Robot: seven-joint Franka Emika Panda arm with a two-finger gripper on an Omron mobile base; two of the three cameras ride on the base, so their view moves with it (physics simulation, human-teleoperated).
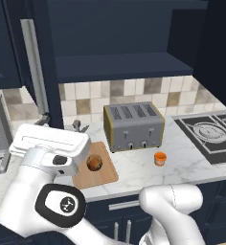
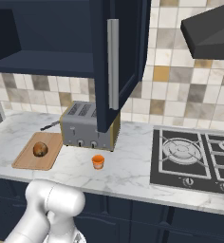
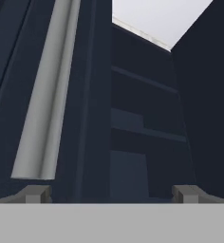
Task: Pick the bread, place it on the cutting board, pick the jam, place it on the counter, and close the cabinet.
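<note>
Bread (image 1: 94, 162) on cutting board (image 1: 103, 178), left of toaster (image 1: 133, 126); jam (image 1: 160, 158) before toaster.

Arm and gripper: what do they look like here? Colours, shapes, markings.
The arm is glossy white, with rounded, bulbous links. One joint cap is black, white-rimmed, with a small white mark. The hand block is a boxy white slab. The gripper has two small grey square fingertips.
</note>
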